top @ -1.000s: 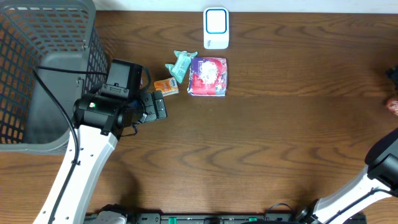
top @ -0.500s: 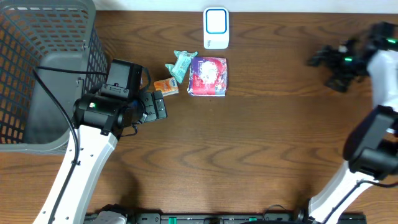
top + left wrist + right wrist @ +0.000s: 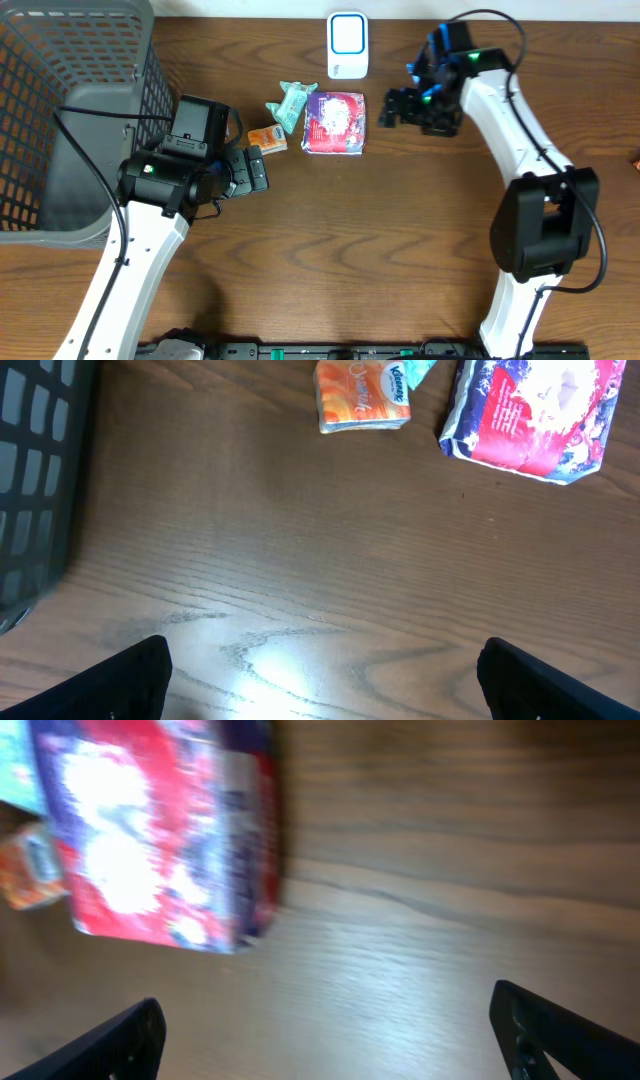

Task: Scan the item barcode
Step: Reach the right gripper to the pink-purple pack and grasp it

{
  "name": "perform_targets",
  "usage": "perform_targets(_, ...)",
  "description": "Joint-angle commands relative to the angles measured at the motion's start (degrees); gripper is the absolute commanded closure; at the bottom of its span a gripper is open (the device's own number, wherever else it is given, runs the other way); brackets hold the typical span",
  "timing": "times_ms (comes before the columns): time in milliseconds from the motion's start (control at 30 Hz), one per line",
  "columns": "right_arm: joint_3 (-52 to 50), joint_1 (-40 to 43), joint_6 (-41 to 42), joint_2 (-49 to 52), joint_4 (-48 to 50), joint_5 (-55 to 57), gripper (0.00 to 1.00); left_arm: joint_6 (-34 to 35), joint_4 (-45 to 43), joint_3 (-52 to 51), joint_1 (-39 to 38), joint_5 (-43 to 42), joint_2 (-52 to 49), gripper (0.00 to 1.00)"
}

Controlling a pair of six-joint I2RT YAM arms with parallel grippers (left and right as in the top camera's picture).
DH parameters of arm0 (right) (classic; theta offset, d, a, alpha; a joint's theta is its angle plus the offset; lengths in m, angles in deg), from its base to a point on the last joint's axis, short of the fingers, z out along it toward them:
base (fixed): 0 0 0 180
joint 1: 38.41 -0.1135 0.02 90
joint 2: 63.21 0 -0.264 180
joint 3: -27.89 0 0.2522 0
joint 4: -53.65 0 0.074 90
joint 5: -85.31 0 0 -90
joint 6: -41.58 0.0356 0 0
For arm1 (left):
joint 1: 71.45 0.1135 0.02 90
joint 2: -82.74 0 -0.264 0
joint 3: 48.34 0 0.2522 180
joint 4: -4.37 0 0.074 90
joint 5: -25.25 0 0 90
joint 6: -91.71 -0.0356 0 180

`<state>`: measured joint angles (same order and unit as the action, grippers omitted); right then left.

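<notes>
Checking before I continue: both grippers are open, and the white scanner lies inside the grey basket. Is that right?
Not quite. The left gripper and right gripper are open, but the white scanner lies on the table, outside the grey basket, as the overhead view shows.

Items on the table (image 3: 400,260)
Scanner (image 3: 347,45) behind the large packet (image 3: 335,122); pouch (image 3: 293,102) and tissue pack (image 3: 267,138) just left of that packet; basket (image 3: 60,120) far to the left.
</notes>
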<state>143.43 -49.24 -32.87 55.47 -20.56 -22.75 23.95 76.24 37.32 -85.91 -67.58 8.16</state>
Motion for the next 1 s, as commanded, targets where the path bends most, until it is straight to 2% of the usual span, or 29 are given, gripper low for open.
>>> perform_targets(0,-0.35,-2.47,7.39,0.52,3.19,1.25,0.02,-0.50,0.13,-0.04,0.02,0.35,-0.11,0.02)
perform_targets(67,-0.35,-3.76,9.29,0.81,6.03,1.18,0.06,-0.50,0.13,-0.07,0.02,0.33,-0.11,0.02)
perform_targets(300,-0.35,-7.13,12.90,4.68,13.35,0.59,0.09,-0.50,0.13,-0.07,0.02,0.35,-0.11,0.02)
perform_targets(467,-0.37,-7.76,16.37,9.84,15.80,-0.13,0.21,-0.50,0.13,-0.07,0.02,0.35,-0.11,0.02)
perform_targets(567,-0.35,-7.93,15.85,12.90,17.44,-4.11,0.23,-0.50,0.13,-0.07,0.02,0.33,-0.11,0.02)
perform_targets(600,-0.35,-7.96,14.82,13.92,18.10,-6.08,0.27,-0.50,0.13,-0.07,0.02,0.35,-0.11,0.02)
perform_targets(633,-0.35,-7.96,14.12,14.64,18.45,-7.39,0.38,-0.50,0.13,-0.07,0.02,0.35,-0.11,0.02)
perform_targets(700,-0.35,-7.96,13.70,15.61,17.97,-7.85,0.79,-0.50,0.13,-0.07,0.02,0.33,-0.11,0.02)
perform_targets(733,-0.35,-7.93,13.73,15.74,17.46,-7.37,0.91,-0.50,0.13,-0.04,0.02,0.33,-0.11,0.02)
perform_targets(767,-0.35,-7.91,13.73,15.74,16.83,-6.78,0.97,-0.50,0.13,-0.07,0.04,0.35,-0.11,0.02)
perform_targets(933,-0.31,-7.91,10.12,12.35,12.57,-3.58,0.99,-0.50,0.13,-0.04,0.02,0.35,-0.11,0.02)
perform_targets(967,-0.31,-7.91,6.19,10.21,11.76,-2.78,0.99,-0.50,0.13,-0.07,0.02,0.33,-0.11,0.02)
